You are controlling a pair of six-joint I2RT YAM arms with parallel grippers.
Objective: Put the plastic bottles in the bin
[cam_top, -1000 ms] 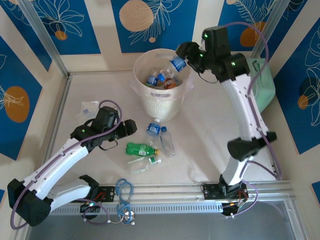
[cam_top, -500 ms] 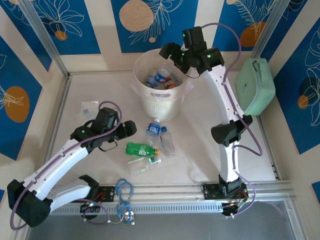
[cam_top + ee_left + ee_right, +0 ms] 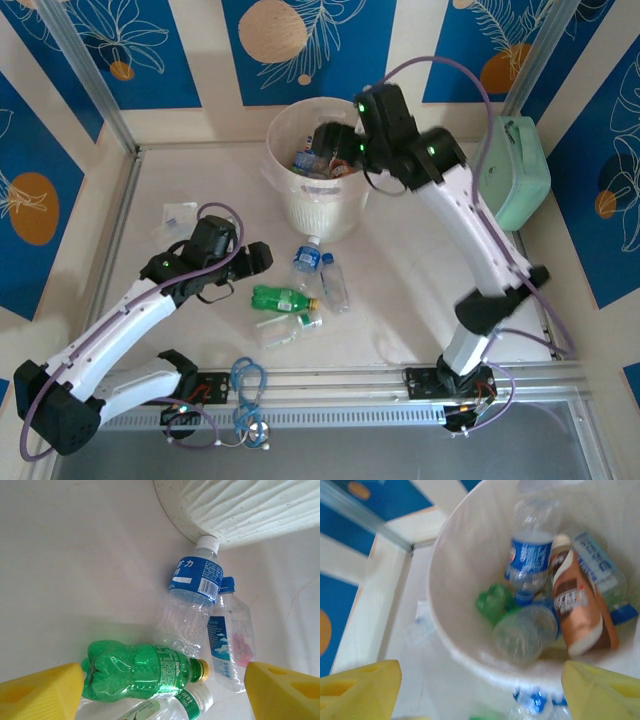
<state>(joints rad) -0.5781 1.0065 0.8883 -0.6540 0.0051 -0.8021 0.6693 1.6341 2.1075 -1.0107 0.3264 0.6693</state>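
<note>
- Left pincer (image 3: 262, 257) is hovering released and empty, at eleven o'clock from the green bottle (image 3: 280, 298).
- Right pincer (image 3: 325, 140) is hanging released over the bin (image 3: 320, 212), bottles (image 3: 527, 562) lying inside.

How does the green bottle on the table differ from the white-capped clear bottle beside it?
The green bottle has a yellow cap; the clear bottle has a blue label. The clear bottle's cap lies by the bin; the green bottle lies farther off. Both lie flat.

Whitish ribbed bin (image 3: 322, 205); green bottle (image 3: 142, 670), yellow cap; clear bottles (image 3: 192, 605), blue labels; brown-labelled bottle (image 3: 580, 605); mint-green case (image 3: 512, 172); blue walls (image 3: 160, 60), white leaves, orange discs
</note>
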